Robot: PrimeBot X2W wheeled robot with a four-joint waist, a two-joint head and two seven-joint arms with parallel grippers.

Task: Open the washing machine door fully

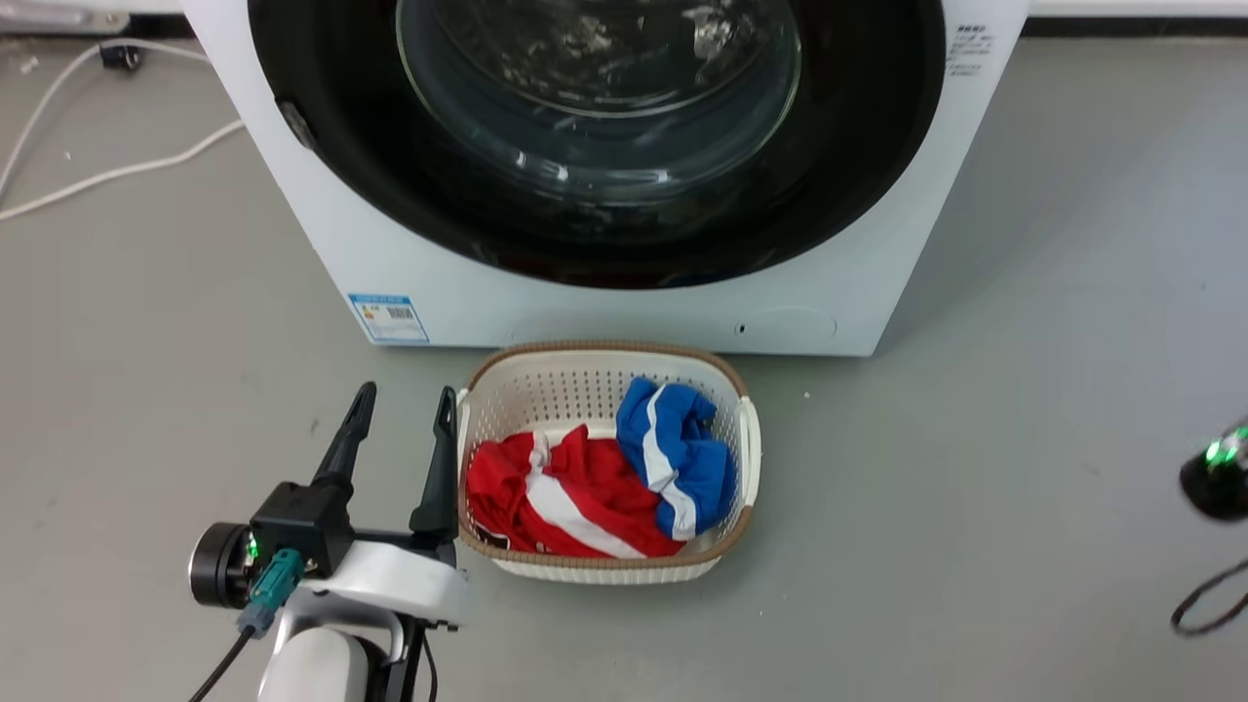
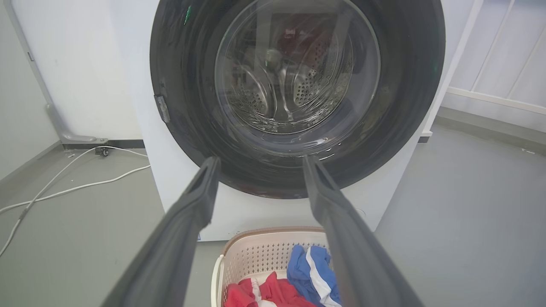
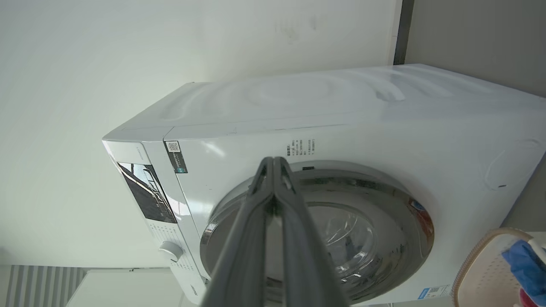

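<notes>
The washing machine [image 1: 624, 312] is a white box standing on the grey floor straight ahead. Its door [image 1: 858, 146], a glossy black disc with a clear glass bowl, lies flat against the front. A small grey catch [image 1: 295, 124] sits on the door's left rim. My left gripper [image 1: 407, 393] is open and empty, low at the left, short of the machine and beside the basket. In the left wrist view, the left gripper [image 2: 260, 163] points at the door's [image 2: 405, 85] lower part. My right gripper [image 3: 273, 161] is shut on nothing, aimed at the door's [image 3: 384, 200] upper rim from a distance.
A white laundry basket [image 1: 604, 356] with red and blue clothes stands on the floor directly before the machine. White cables [image 1: 117, 171] run along the floor at the left. A dark part of my right arm with a green light [image 1: 1219, 473] shows at the right edge.
</notes>
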